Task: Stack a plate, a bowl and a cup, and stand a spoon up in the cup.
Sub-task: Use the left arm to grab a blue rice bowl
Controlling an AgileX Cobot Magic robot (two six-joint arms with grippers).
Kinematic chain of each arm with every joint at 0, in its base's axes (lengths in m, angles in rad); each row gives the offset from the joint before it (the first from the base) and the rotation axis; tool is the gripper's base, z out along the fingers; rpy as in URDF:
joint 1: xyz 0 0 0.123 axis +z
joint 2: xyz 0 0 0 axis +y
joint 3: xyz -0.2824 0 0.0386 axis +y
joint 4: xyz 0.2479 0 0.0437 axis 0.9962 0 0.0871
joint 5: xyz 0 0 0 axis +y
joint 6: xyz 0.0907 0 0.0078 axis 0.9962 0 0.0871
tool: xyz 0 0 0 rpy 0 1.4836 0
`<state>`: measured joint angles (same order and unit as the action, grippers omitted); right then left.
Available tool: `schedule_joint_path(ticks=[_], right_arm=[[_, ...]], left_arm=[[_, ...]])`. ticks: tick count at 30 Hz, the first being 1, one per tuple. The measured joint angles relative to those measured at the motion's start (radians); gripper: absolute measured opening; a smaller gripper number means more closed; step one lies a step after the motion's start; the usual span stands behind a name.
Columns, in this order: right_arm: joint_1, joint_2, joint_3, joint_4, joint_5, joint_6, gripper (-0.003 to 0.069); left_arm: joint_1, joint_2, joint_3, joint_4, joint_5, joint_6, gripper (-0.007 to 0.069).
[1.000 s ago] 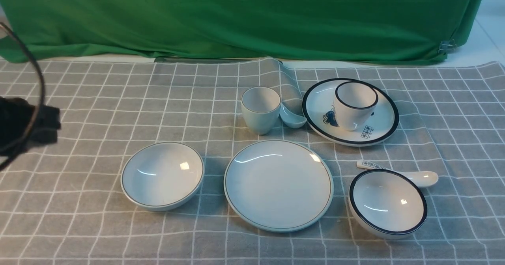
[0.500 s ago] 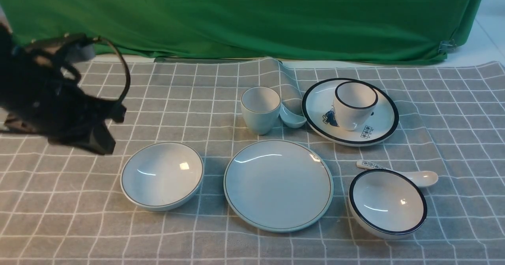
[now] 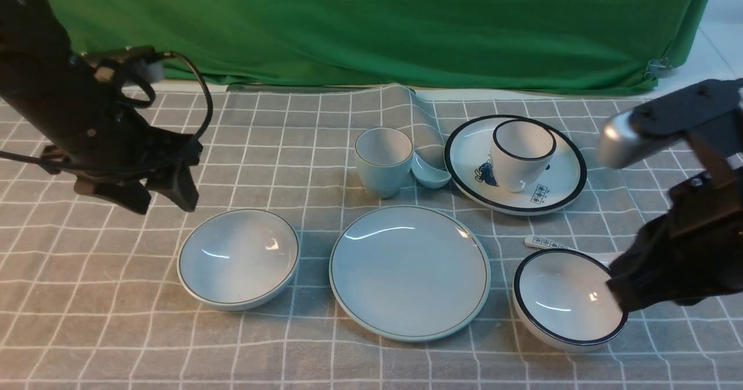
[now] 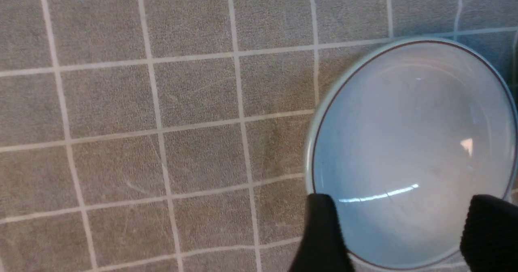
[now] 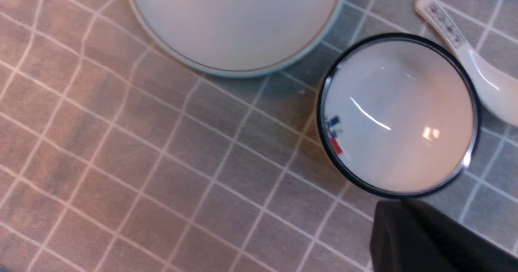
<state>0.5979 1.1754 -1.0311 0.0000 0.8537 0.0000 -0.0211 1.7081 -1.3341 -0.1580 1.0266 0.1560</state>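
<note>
The spoon point(image 3: 430, 176) between cup point(image 3: 383, 161) and black-rimmed plate point(image 3: 569, 172)

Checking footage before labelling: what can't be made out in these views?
The spoon: front view, handle hidden, apparently under the cloth fold.
The white spoon: front view, scoop hidden behind the right arm.
The plate: right wrist view, cut off by the picture's edge.

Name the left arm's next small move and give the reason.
Probably lower the left gripper onto the bowl rim and close. Its jaws stand open over the bowl's edge. The bowl sits on the cloth beside the bare plate, so nothing is stacked yet.
</note>
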Motion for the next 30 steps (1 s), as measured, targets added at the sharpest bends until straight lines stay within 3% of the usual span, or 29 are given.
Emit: schedule_joint_path(ticks=[2,5,19,30], right_arm=[[0.033,0.007,0.000,0.000,-0.028,0.000,0.0025],[0.056,0.007,0.000,0.000,-0.053,0.000,0.0025],[0.066,0.007,0.000,0.000,-0.110,0.007,0.0032],[0.066,0.007,0.000,0.000,-0.111,0.007,0.0035]], left_arm=[[0.000,0.035,0.000,0.000,-0.015,0.000,0.0544],[0.000,0.064,0.000,0.000,-0.018,-0.003,0.0559],[-0.055,0.179,0.000,0.009,-0.060,-0.007,0.0471],[-0.070,0.217,0.000,0.063,-0.090,-0.044,0.0451]])
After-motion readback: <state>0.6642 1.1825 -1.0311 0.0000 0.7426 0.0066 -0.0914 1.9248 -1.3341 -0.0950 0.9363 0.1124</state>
